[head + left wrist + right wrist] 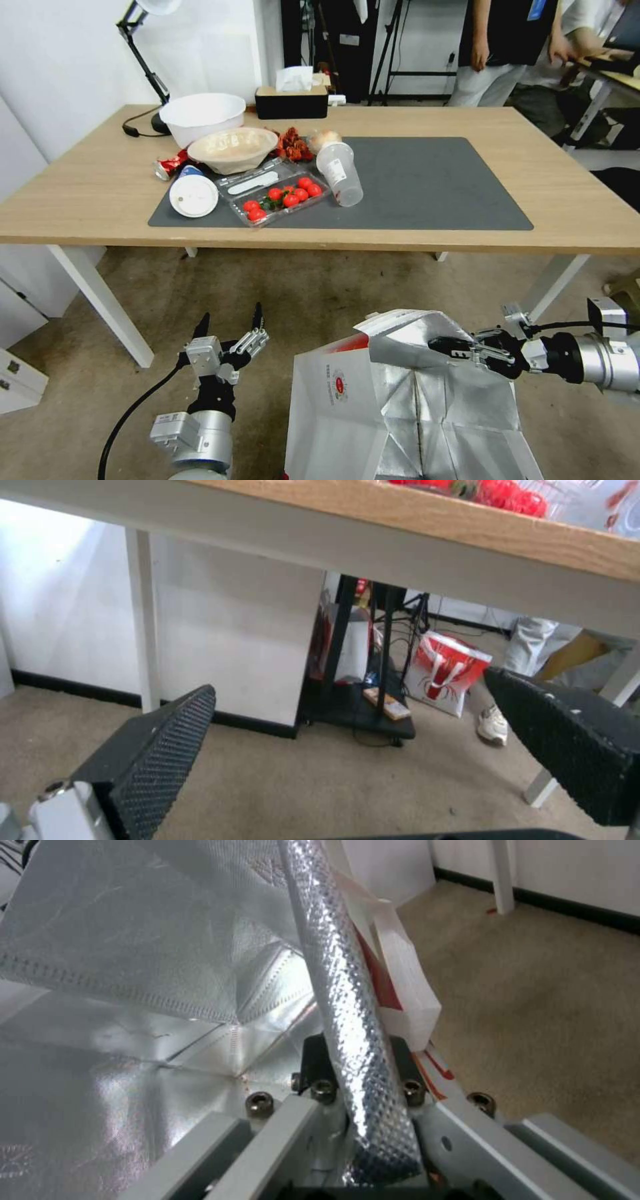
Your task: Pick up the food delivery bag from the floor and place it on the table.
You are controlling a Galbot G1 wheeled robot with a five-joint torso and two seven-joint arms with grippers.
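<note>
White walls [60,60] with dark skirting [253,723] enclose a room with stained beige carpet [280,293]. A black desk lamp [143,63] stands at the table's far left corner; white drawers [19,380] sit left.

An indoor office or lab-style workroom. A large light-wood table [100,193] with white legs stands on worn beige carpet [320,293] against plain white walls with dark skirting. A dark grey mat [433,187] covers part of the tabletop, with a black desk lamp [143,60] and a tissue box [292,100] toward the back. Behind the table stand black tripod legs [393,47] and a second desk [617,77] at the room's edge. Under the table, a low black stand [360,690] holds equipment with trailing cables, and a red-and-white shopping bag [447,672] sits on the carpet nearby.
</note>
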